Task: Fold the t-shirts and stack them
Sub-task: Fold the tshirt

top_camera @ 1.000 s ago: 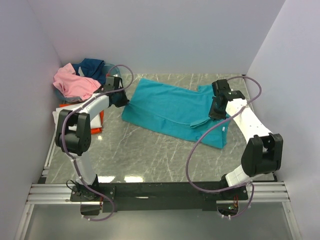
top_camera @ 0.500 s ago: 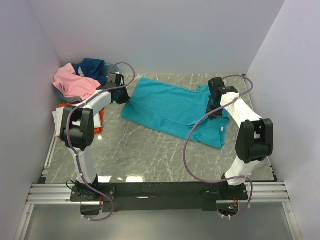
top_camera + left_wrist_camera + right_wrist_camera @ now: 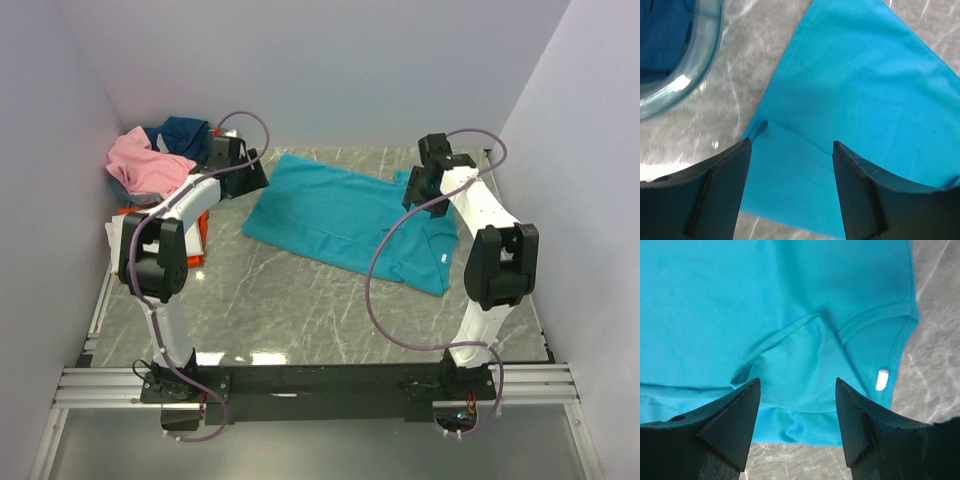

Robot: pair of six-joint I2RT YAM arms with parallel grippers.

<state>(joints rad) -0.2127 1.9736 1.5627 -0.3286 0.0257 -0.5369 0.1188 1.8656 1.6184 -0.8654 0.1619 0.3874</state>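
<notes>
A teal t-shirt (image 3: 345, 218) lies folded on the marble table, its collar end to the right. Over its left corner my left gripper (image 3: 250, 178) hovers open, and the left wrist view shows the gripper (image 3: 790, 145) with nothing held and the teal corner (image 3: 850, 100) below it. My right gripper (image 3: 416, 187) is open above the collar end. In the right wrist view the gripper (image 3: 797, 382) has only cloth under it, beside the neckline and its white label (image 3: 882, 380). A pink t-shirt (image 3: 145, 165) and a navy t-shirt (image 3: 185, 132) are heaped at the back left.
The pink and navy shirts sit in a blue-grey basket (image 3: 697, 70) just left of the left gripper. White cloth (image 3: 115, 235) and orange cloth (image 3: 196, 243) lie by the left wall. Walls close in the back and both sides.
Both grippers have opened and let go of the teal t-shirt, then drawn back from it. The shirt's left and right edges now lie flat on the table.
</notes>
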